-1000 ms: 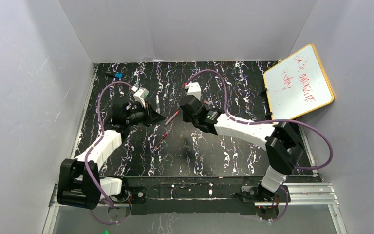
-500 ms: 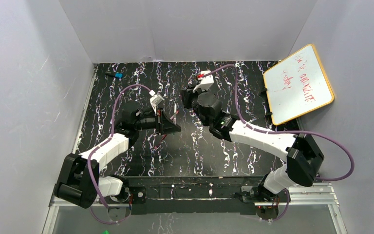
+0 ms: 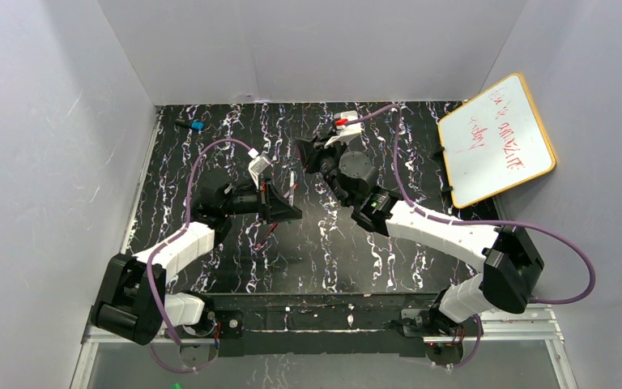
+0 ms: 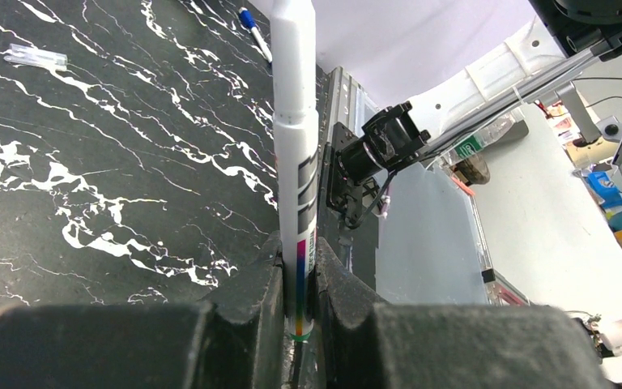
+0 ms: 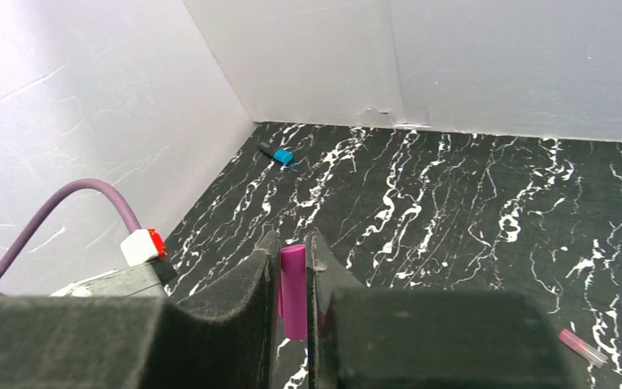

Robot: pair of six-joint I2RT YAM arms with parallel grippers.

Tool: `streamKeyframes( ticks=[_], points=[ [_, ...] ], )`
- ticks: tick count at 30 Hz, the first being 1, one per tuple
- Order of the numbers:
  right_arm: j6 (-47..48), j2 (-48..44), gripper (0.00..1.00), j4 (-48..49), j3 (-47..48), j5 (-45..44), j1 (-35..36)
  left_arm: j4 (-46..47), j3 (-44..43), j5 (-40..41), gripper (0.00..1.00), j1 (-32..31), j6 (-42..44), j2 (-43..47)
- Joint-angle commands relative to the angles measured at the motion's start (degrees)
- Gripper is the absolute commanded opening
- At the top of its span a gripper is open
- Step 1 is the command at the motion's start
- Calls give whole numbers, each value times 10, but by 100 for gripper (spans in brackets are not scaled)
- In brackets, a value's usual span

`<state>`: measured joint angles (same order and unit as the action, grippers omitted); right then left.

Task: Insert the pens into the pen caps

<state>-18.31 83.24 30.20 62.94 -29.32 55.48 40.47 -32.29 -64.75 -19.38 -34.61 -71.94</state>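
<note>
Whitish pen between left gripper and right gripper — whiteboard far right

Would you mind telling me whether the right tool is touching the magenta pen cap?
Touching. The right wrist view shows the magenta pen cap pinched in the right tool, with no gap on either side.

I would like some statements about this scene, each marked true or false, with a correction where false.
1. The left end effector grips a whitish pen. True.
2. The right end effector is empty. False: it is shut on a magenta cap.
3. The whiteboard carries red writing. True.
4. The whiteboard lies flat at the table's centre. False: it stands tilted at the far right.
5. A small blue item lies near the far left corner. True.
</note>
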Motion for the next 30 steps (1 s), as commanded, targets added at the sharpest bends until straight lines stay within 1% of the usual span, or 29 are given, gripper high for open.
streamKeyframes(
  ticks=[1,9,30],
  points=[
    [-18,-9,13,38,24,29,-3,19,3,-19,0,-4,-5,1],
    [-46,-15,13,2,37,47,-1,20,0,-19,0,-4,-4,-2],
    [-77,-44,12,-41,6,65,13,20,-5,-18,0,-4,1,-9]
  ],
)
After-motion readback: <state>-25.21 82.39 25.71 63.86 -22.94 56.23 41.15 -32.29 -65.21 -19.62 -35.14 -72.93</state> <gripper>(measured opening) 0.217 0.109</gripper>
